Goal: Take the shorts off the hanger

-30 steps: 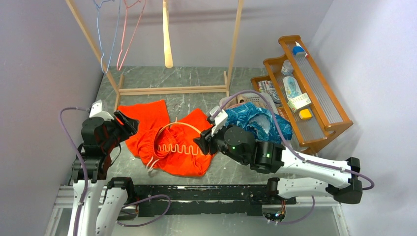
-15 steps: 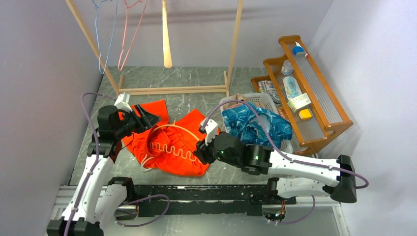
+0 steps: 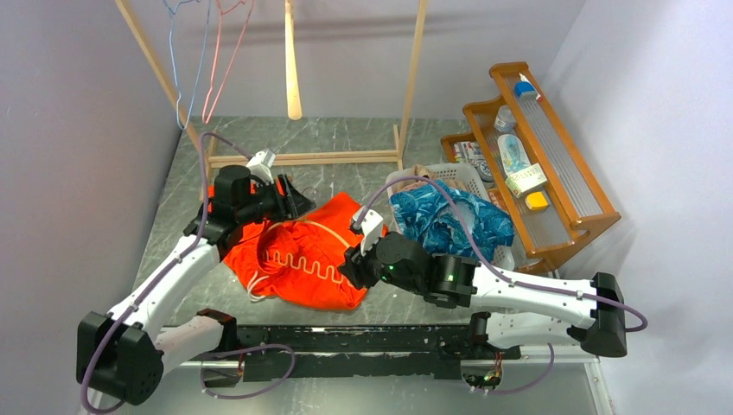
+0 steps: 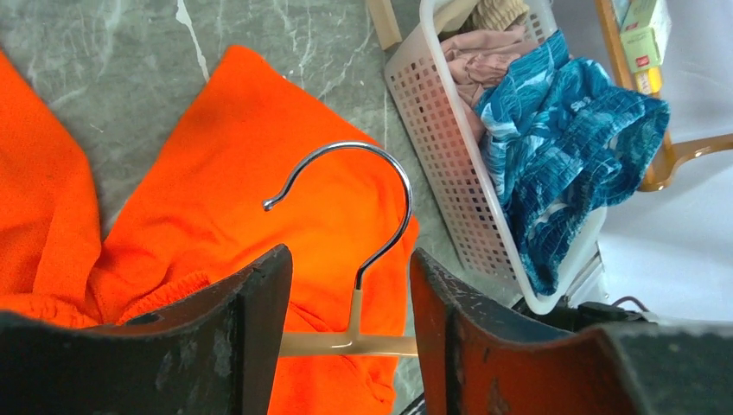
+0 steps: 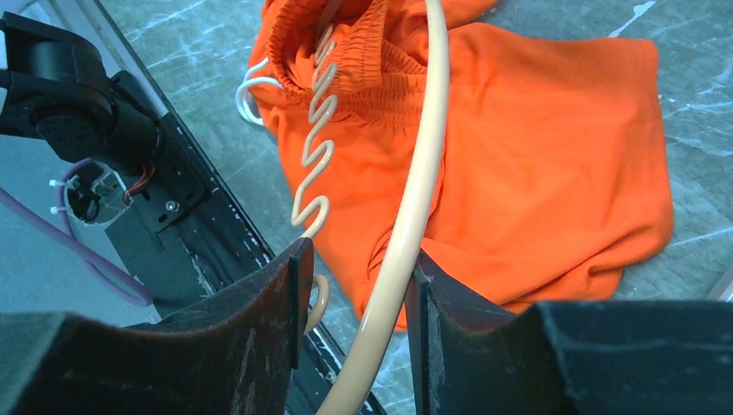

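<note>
Orange shorts (image 3: 324, 290) lie crumpled on the grey marble desk (image 3: 346, 138), toward the front edge. The waistband is threaded on a cream plastic hanger (image 5: 422, 173) w/ a wavy lower bar. A white cord (image 5: 246, 86) loops out at the waist. The hanger's metal hook (image 4: 385, 173) lies over one orange leg.

L fingers (image 4: 251, 337) hover over that hook, spread, one each side of its stem. As far as I can see they touch neither hook nor cloth.

R fingers (image 5: 251, 346) sit at the hanger's other end, pinching it. The curved arm lies against one finger, the tip of the wavy bar against the other.

Just R of the shorts stands a white mesh basket (image 4: 432, 147). Blue leaf-pattern shorts (image 4: 562, 138) drape over its rim, w/ pink shorts (image 4: 493, 65) and a tan pair (image 4: 497, 13) inside. A wooden rack (image 3: 302, 158) stands at the back of the desk.
</note>
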Robot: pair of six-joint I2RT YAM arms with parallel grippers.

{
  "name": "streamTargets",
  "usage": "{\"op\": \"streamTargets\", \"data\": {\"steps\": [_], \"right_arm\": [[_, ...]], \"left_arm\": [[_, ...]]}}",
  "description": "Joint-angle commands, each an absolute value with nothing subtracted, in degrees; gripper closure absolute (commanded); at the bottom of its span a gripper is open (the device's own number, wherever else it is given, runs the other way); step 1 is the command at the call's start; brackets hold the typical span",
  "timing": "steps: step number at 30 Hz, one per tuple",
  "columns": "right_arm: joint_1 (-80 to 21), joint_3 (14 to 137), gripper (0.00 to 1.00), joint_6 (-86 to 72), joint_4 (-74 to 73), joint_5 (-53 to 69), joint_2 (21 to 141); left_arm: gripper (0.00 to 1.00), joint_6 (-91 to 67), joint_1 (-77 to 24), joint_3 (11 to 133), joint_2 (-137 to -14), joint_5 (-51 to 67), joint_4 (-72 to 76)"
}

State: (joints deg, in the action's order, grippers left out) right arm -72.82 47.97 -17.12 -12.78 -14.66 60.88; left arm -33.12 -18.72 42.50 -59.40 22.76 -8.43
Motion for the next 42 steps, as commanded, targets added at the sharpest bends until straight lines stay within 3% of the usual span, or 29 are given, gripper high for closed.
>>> {"op": "streamTargets", "data": {"steps": [1,9,16,20,25,26,27,29,34,40,42], "right_arm": [[-72.6,46.2,1.0,-17.09,-12.44,-13.12,61.35],[-72.17,46.19,1.0,-17.75,-11.78,-13.11,62.09],[-71.72,47.15,1.0,-17.7,-12.13,-12.99,62.73],[-71.02,48.05,1.0,-18.16,-13.25,-10.55,62.24],[-66.39,49.8,0.7,-19.62,-14.84,-1.07,60.95],[-64.92,49.79,0.62,-20.06,-14.73,1.28,60.7],[-63.13,49.92,0.47,-20.51,-15.01,4.85,60.65],[-60.11,51.48,0.36,-20.62,-16.88,10.57,61.37],[-58.24,57.94,0.24,-18.63,-25.41,15.58,65.26],[-58.26,61.66,0.22,-19.6,-28.77,17.26,68.13],[-58.21,62.31,0.27,-20.8,-29.78,18.25,69.43]], "left_arm": [[0.45,-28.39,-20.85,45.65,-62.22,22.78,-6.42],[0.6,-22.83,-21.71,45.33,-62.44,30.19,-8.51],[0.93,-21.62,-21.79,45.0,-61.07,28.45,-10.16],[0.93,-21.62,-21.76,46.11,-58.84,26.15,-9.35],[0.93,-21.96,-21.96,49.0,-56.19,26.0,-11.75],[0.93,-21.83,-22.09,48.97,-55.4,25.75,-12.15],[0.93,-21.73,-22.14,48.95,-54.66,25.19,-12.58],[0.93,-21.61,-22.21,48.88,-53.21,22.97,-13.74],[0.93,-19.07,-22.49,47.95,-50.89,19.24,-14.47],[0.93,-19.8,-23.14,47.34,-50.18,14.42,-14.2],[0.93,-19.66,-23.7,47.44,-49.91,11.99,-14.39]]}}
